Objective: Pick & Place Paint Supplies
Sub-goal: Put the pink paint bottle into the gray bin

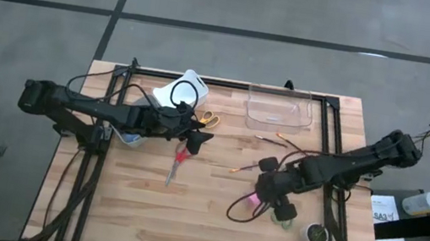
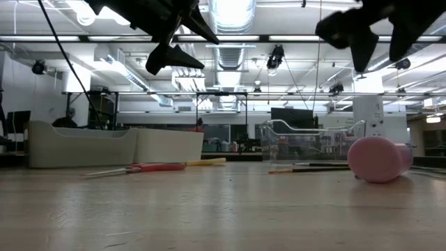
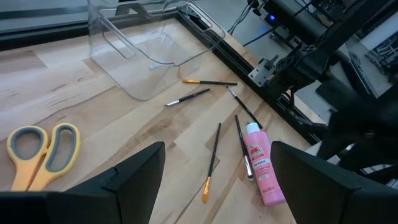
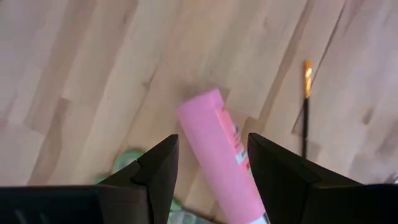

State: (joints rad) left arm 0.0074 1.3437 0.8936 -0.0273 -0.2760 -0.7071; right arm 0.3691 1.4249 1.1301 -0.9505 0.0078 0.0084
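Over the wooden counter (image 1: 209,214) in the high view, the left tool (image 1: 195,137) hangs near the yellow scissors (image 1: 208,120) and above the red scissors (image 1: 178,163), while the right tool (image 1: 271,199) sits over the pink bottle (image 1: 254,198); a clear tray (image 1: 278,109) stands at the far edge. At counter level, the pink bottle (image 2: 380,159) lies on its side, both tools raised above it. From the left wrist, that tool's fingers (image 3: 134,171) stand wide apart and empty, with brushes (image 3: 211,158) scattered beside the bottle (image 3: 262,165). From the right wrist, its fingers (image 4: 158,167) are apart, straddling the bottle (image 4: 217,146) without clamping it.
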